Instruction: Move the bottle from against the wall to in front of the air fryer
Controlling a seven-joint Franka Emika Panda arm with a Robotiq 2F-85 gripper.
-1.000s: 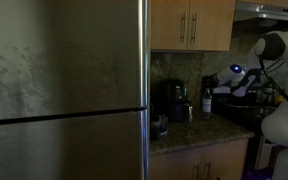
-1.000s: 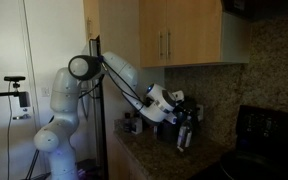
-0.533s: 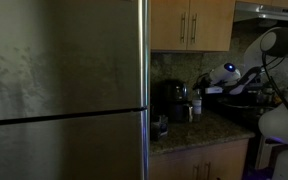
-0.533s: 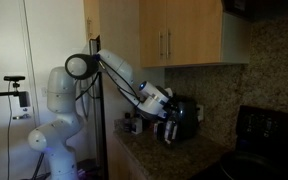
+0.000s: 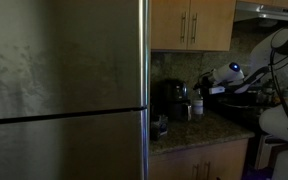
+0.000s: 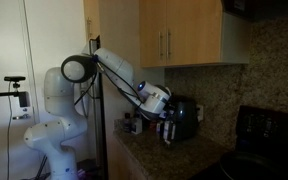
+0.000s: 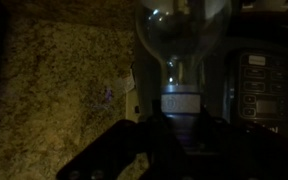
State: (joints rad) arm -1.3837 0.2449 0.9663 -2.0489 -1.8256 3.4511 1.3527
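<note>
gripper (image 7: 176, 128) was clamped on the bottle (image 7: 181, 60), held just in front of the air fryer (image 7: 259, 85). judged best: lower it straight, keep upright, seat base on counter (image 7: 64, 90) before releasing.

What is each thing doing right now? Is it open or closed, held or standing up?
gripper: closed around the bottle.
bottle: held, upright, right by the air fryer.
air fryer: standing upright; too dark to tell if it is on or off.
cabinet doors: closed.
fridge: door closed.
</note>
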